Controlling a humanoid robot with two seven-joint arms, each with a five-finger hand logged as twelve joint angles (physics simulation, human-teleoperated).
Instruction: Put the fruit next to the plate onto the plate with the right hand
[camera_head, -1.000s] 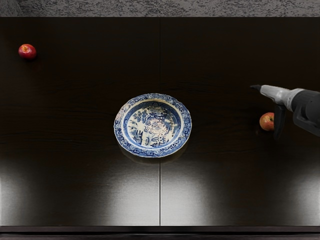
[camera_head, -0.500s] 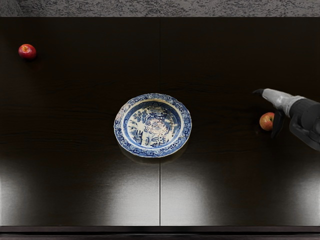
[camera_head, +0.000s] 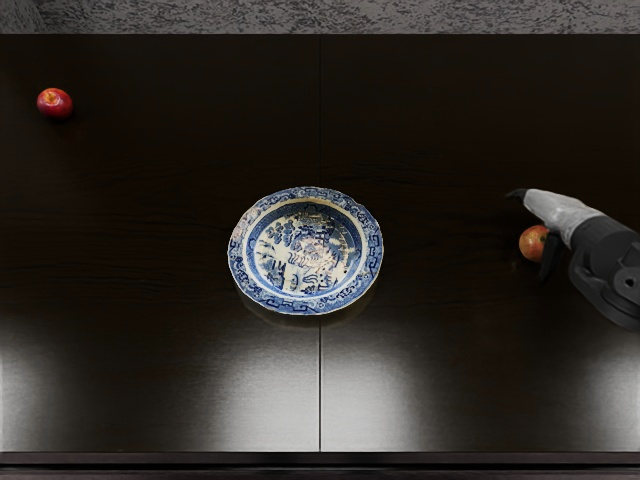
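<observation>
Here the right robot hand (camera_head: 556, 211) reaches in from the right edge of the bench (camera_head: 450, 380), its arm cut off by the frame so that only the wrist and a dark cuff show. Its fingers are released and spread: one pale grey finger (camera_head: 530, 198) stretches out toward 10 o'clock, ending in a dark tip, while a dark digit hangs down toward 6 o'clock. Between these two lies the orange-red fruit (camera_head: 532, 242), on the bench, at 3 o'clock from the plate (camera_head: 374, 250) and well apart from it. The hanging digit covers the fruit's right edge; whether it actually touches the fruit cannot be told, and nothing is lifted. The blue-and-white patterned plate sits near the middle of the bench with nothing on it. A second, red fruit (camera_head: 54, 102) rests far off at about 10 o'clock from the plate, near the left edge. The bench is dark, almost black, and glossy, with a thin seam running from 12 to 6 o'clock just right of the plate's centre and two pale light patches on its near half. Beyond its far edge runs a strip of grey speckled wall (camera_head: 300, 15). The hand's other fingers are too dark against the bench to make out.
</observation>
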